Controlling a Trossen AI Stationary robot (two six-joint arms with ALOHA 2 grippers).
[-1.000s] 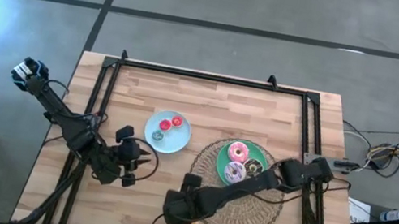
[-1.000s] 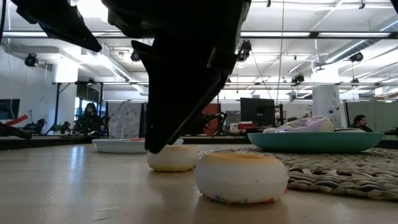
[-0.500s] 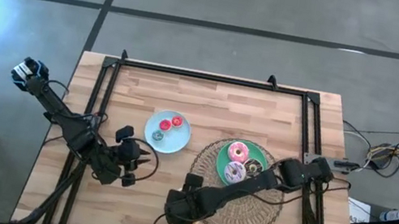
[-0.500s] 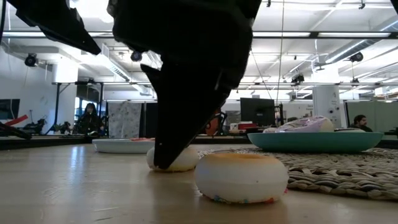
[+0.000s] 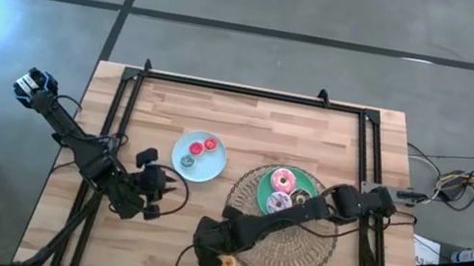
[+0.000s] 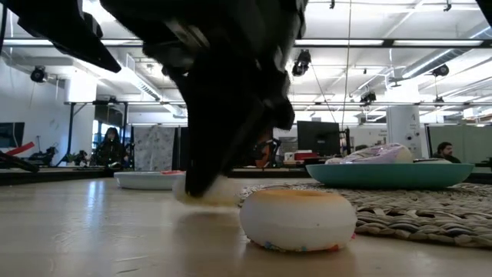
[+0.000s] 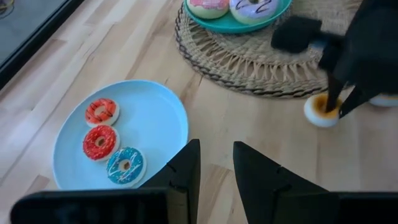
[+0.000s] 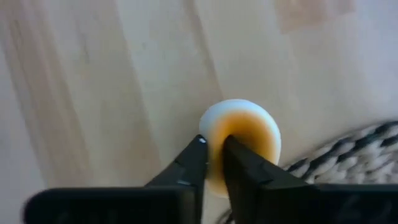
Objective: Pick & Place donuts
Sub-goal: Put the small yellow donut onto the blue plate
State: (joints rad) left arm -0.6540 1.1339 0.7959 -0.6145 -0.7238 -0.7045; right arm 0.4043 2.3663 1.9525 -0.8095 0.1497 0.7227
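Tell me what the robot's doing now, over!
Right gripper shut on the rim of an orange mini donut by the wicker mat. Left gripper open, waiting near the blue plate. Second mini donut close by.

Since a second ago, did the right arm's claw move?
Yes. The right gripper turned a little and closed, pinching a mini orange donut.
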